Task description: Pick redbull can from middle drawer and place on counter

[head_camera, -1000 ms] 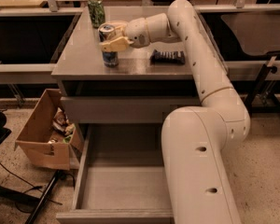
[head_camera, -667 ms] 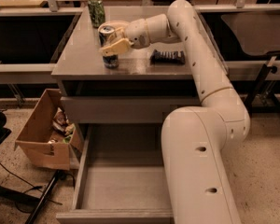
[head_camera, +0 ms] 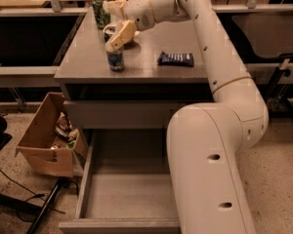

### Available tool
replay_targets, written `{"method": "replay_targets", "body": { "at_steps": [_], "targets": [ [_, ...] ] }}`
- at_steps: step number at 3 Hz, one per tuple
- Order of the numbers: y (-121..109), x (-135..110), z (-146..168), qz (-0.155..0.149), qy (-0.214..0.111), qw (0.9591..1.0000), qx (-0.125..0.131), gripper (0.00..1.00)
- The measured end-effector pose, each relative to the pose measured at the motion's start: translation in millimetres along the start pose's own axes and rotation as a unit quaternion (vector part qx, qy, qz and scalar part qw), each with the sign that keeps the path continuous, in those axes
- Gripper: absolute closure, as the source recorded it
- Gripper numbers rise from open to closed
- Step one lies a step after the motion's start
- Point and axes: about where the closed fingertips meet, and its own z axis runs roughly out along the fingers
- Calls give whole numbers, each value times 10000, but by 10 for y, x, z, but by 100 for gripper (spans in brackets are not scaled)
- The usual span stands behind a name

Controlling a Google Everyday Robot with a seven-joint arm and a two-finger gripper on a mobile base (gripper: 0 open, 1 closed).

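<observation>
The redbull can (head_camera: 115, 61) stands upright on the grey counter (head_camera: 151, 72), near its front left. My gripper (head_camera: 115, 42) is right over the can's top and hides part of the lid; the arm reaches in from the right. The middle drawer (head_camera: 127, 194) is pulled open below the counter. Its grey floor is bare where my arm's base does not hide it.
A green can (head_camera: 98, 9) and a white bowl (head_camera: 109, 30) stand behind the redbull can. A dark snack packet (head_camera: 176, 58) lies on the counter to the right. A brown cardboard box (head_camera: 41, 143) with litter sits on the floor, left of the drawer.
The gripper has tilted and risen slightly at the can's top. The can stays in the same spot on the counter.
</observation>
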Motion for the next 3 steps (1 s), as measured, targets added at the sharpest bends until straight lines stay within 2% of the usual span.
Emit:
{"method": "replay_targets", "body": {
  "at_steps": [1,2,3],
  "targets": [
    [242,-438,-278,-88,528,9986,42,0],
    [393,-684,-860,192,1430,9862,814,0],
    [496,-873,-1694,278,2046,9545,2150,0]
  ]
}}
